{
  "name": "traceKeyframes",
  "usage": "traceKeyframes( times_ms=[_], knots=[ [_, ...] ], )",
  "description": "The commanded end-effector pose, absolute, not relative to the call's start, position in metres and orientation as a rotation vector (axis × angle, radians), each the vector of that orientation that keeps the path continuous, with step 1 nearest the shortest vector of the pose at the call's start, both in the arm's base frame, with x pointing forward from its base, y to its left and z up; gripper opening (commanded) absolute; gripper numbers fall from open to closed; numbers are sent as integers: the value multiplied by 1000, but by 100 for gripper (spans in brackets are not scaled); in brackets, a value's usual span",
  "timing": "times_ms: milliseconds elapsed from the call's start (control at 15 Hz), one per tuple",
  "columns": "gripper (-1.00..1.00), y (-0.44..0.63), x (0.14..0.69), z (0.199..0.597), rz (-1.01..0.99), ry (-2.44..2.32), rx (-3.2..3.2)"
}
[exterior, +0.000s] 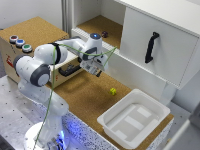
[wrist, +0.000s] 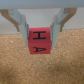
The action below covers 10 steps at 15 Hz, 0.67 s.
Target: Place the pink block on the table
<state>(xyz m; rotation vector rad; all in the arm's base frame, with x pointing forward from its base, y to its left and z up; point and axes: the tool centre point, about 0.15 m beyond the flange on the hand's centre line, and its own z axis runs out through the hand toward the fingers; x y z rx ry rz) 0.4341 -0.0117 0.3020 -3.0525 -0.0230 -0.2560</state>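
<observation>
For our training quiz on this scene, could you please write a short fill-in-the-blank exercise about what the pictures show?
1. In the wrist view, the gripper is shut on the ____ block.
2. The letter printed on that block's facing side is ____.
3. In the exterior view, the yellow-green small block lies on the ____.
4. The white plastic bin sits at the exterior view's ____ of the arm.

Missing words: pink; H; table; right
</observation>
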Motion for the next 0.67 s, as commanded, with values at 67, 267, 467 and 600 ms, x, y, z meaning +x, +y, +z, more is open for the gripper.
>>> traceKeyframes(
  times_ms=[67, 267, 467, 600],
  knots=[
    [-100, -35, 462, 250, -145, -4, -3065],
    [-100, -38, 471, 234, -117, -15, -3048],
    [-100, -38, 476, 224, -83, -29, -3060],
    [-100, -44, 477, 218, -57, -24, -3069]
  ],
)
